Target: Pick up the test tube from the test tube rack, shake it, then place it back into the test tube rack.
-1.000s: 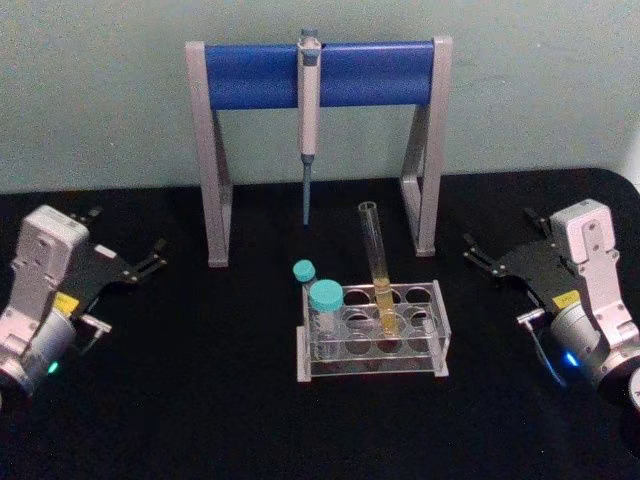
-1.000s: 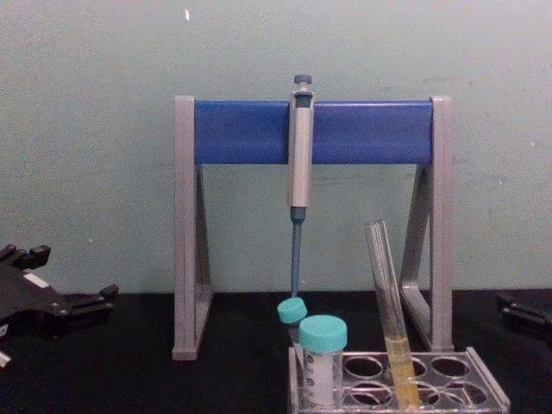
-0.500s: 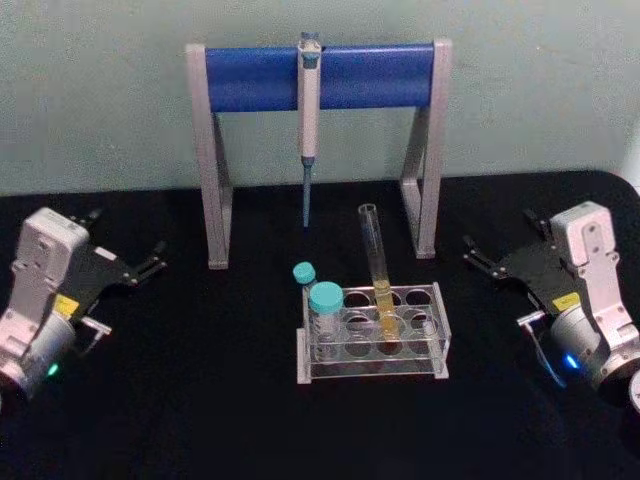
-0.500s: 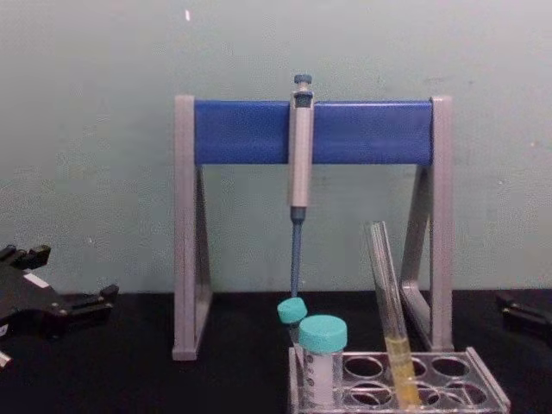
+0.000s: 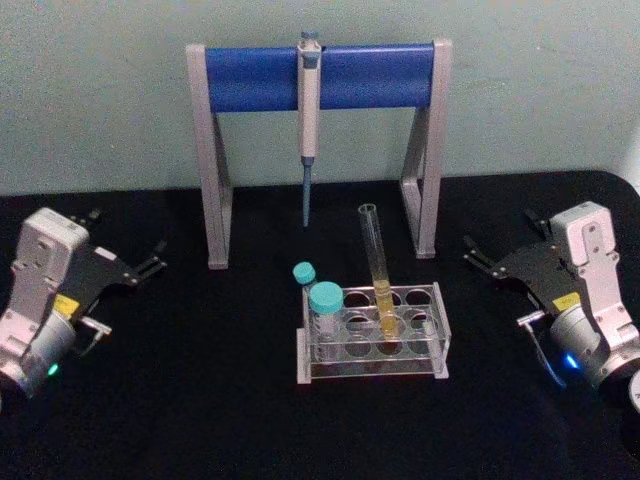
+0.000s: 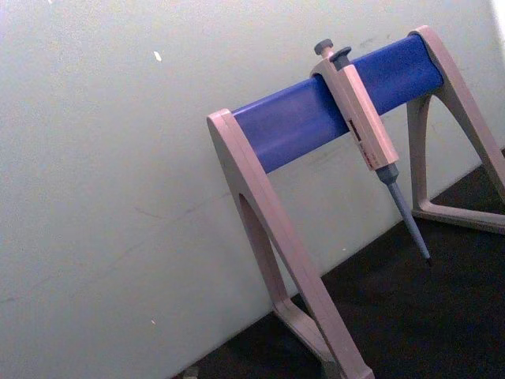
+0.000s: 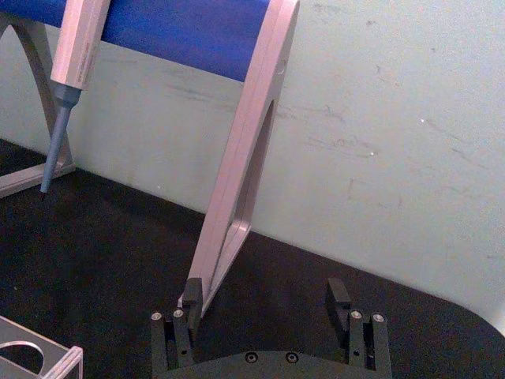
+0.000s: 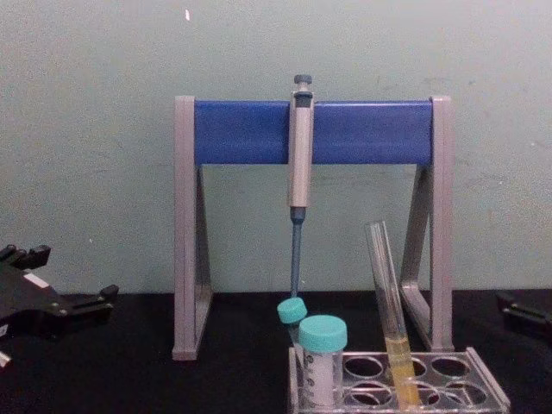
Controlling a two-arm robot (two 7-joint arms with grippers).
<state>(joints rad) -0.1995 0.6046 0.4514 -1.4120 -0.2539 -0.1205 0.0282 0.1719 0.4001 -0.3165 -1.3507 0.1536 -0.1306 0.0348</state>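
We see the test tube (image 5: 376,268) leaning in the test tube rack (image 5: 372,333); left gripper (image 5: 128,252) and right gripper (image 5: 505,255) rest apart, jaws wide, holding nothing.

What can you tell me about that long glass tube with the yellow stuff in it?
The test tube is a long, slim, clear tube, apparently glass, open at the top, with yellow liquid in its lower part. It stands in a back-row hole of the test tube rack, leaning with its top tipped leftward, and rises well above the teal-capped tubes beside it. Only the rack touches it.
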